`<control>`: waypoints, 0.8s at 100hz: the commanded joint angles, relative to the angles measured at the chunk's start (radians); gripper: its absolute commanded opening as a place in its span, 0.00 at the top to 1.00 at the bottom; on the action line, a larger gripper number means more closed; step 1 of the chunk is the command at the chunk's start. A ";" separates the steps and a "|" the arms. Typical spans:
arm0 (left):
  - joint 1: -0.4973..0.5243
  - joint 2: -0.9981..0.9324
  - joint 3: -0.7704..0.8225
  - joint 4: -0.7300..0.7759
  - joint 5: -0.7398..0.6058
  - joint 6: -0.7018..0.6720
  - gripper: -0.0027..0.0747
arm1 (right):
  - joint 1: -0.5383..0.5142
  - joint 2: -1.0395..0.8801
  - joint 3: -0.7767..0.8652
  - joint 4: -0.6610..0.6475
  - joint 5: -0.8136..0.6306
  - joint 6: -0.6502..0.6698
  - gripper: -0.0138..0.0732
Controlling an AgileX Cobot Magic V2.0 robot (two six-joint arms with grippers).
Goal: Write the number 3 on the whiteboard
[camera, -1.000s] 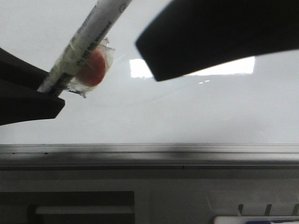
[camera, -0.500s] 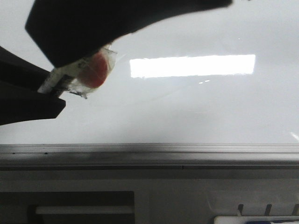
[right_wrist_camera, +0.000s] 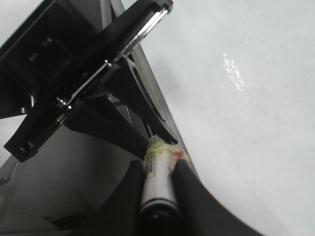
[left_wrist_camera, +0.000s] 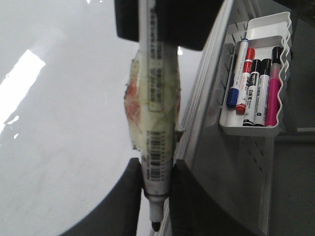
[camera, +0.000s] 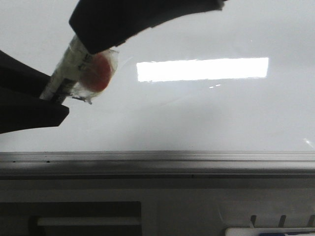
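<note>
A white marker [camera: 74,64] with a red lump taped to it [camera: 97,73] slants over the whiteboard [camera: 206,118]. My left gripper [camera: 55,96] is shut on the marker near its black tip [left_wrist_camera: 155,225]; its fingers [left_wrist_camera: 129,196] press both sides. My right gripper [camera: 106,29] comes in from above and is shut on the marker's rear end [right_wrist_camera: 157,196], with its fingers [right_wrist_camera: 183,177] on either side. In the left wrist view it is the dark block [left_wrist_camera: 162,22] at the marker's far end. No drawn 3 shows on the board.
A grey metal rail [camera: 157,162] runs along the board's near edge. A bright rectangular reflection [camera: 202,69] lies on the board. A white tray [left_wrist_camera: 275,29] with several spare markers hangs below the rail; its corner shows in the front view [camera: 268,231].
My right gripper has swung left from the board's middle onto the marker's upper end and now covers it. The left gripper and marker have not moved.
</note>
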 commanded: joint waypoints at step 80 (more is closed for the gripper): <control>-0.008 -0.244 -0.026 -0.265 -0.060 -0.008 0.39 | -0.151 -0.051 -0.121 0.037 0.000 -0.002 0.91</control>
